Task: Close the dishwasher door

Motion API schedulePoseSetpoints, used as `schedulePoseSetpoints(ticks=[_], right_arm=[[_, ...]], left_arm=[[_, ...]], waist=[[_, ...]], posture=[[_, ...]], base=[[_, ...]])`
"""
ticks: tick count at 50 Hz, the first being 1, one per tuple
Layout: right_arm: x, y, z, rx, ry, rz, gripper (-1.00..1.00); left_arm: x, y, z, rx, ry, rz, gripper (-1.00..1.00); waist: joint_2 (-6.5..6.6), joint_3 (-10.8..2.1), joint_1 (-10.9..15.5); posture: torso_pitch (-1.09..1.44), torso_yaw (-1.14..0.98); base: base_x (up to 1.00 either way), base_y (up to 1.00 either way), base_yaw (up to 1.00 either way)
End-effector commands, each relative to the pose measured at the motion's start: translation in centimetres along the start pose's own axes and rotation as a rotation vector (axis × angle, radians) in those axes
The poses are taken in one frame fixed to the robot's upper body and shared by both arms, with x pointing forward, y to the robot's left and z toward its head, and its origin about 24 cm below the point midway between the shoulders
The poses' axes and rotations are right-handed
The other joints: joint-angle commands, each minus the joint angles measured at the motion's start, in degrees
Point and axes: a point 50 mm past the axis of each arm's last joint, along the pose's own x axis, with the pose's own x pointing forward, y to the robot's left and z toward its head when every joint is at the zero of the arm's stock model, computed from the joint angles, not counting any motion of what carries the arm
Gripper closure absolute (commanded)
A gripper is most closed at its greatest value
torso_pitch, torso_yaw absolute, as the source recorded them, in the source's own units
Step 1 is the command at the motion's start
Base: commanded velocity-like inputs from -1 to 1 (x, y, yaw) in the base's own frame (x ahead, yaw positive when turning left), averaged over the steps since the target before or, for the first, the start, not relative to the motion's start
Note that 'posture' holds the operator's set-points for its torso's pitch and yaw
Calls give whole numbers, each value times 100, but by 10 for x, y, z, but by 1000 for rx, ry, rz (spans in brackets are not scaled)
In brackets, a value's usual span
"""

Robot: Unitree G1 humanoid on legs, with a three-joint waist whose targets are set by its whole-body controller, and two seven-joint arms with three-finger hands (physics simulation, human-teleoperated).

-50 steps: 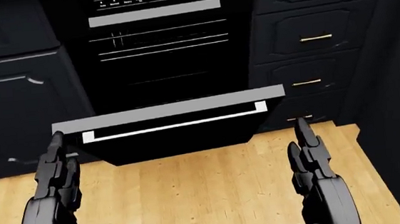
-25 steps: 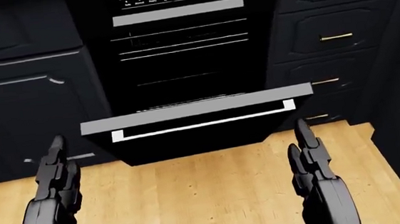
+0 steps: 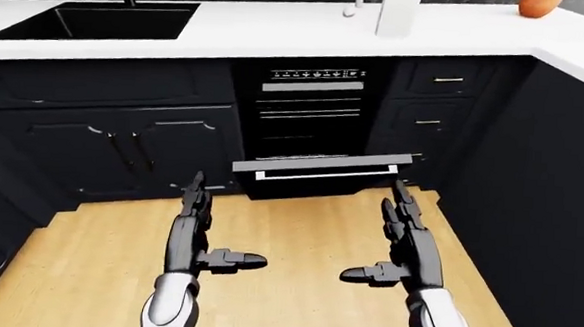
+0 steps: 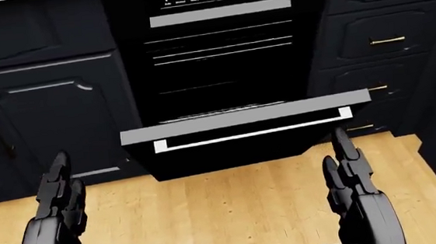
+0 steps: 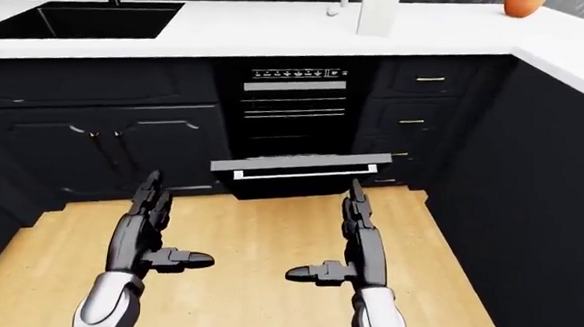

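Head view shows me the black dishwasher door with white handle [image 4: 245, 127] hanging open at twelve o'clock, untouched, my left hand [image 3: 190, 237] and right hand [image 3: 405, 248] flat-fingered, empty, so closing remains.

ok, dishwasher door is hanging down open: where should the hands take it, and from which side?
Take the dishwasher door at its free grey edge or the white bar handle beneath, coming from below and lifting toward the cabinet. It hinges at the bottom, so that edge probably gives the most leverage. Both the left hand and right hand are open, short of it.
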Motion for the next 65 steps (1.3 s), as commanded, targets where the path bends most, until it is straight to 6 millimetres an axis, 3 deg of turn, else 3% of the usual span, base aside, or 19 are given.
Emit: schedulePoseSetpoints(ticks=[1,5,8,10,19,22,23,27,31,33,35,36,39,46,49,58,60,62,65], right_arm=[[3,8,18,6,-102,36,-100],[0,8,25,4,-116,36,-100],[0,5,33,7,-135,27,-100],[0,5,37,7,-142,27,-100],[7,8,29,-9,-134,32,-100],[10,7,27,-10,-130,33,-100],[9,7,26,-9,-128,34,-100],[7,10,27,-13,-130,40,-100],[5,9,29,-9,-133,39,-100],[4,10,29,-9,-132,41,-100],[4,11,29,-10,-132,44,-100],[4,11,30,-10,-133,44,-100],[3,11,31,-11,-136,43,-100],[4,9,31,-8,-137,40,-100],[4,10,31,-9,-138,40,-100],[5,9,29,-7,-132,41,-100],[5,10,29,-8,-132,41,-100],[4,9,30,-7,-134,40,-100],[4,10,31,-9,-135,42,-100]], left_arm=[[1,3,20,8,-110,13,-100],[-3,2,25,14,-120,13,-100],[-7,-2,25,23,-122,-4,-100],[-7,-3,23,31,-124,-7,-100],[-3,-5,19,41,-118,-7,-100],[-2,-6,19,40,-117,-12,-100],[-1,-6,17,40,-115,-9,-100],[-6,-7,21,39,-123,-16,-100],[-7,-9,20,43,-121,-20,-100],[-6,-9,19,42,-120,-20,-100],[-6,-9,19,42,-120,-20,-100],[-5,-8,19,42,-121,-20,-100],[-5,-8,19,41,-123,-20,-100],[-5,-9,19,41,-121,-24,-100],[-5,-9,19,40,-121,-23,-100],[-5,-10,17,38,-116,-26,-100],[-6,-10,18,38,-115,-25,-100],[-6,-10,19,38,-116,-25,-100],[-7,-10,19,38,-117,-26,-100]], waist=[[14,-72,38],[353,26,19],[812,-143,15],[662,9,72],[138,8,69],[-204,-47,58],[9,-10,-10],[-38,-80,32],[230,20,33],[471,10,22],[969,-137,75],[588,-32,111],[570,-51,133],[153,27,98],[-164,-29,76],[195,3,34],[404,7,23],[856,-114,47],[606,-17,118]], posture=[[0,0],[0,0],[0,0],[0,0],[0,0],[0,0],[0,0],[0,0],[0,0],[0,0],[0,0],[0,0],[0,0],[0,0],[0,0],[0,0],[0,0],[0,0],[0,0]], base=[[0,32,0],[0,32,0],[0,33,0],[0,32,0],[0,32,0],[0,32,0],[0,33,0],[0,32,0],[0,32,0],[0,32,0],[0,32,0],[0,32,0],[0,32,0],[0,32,0],[0,32,0],[0,32,0],[0,32,0],[0,32,0],[0,32,0]])
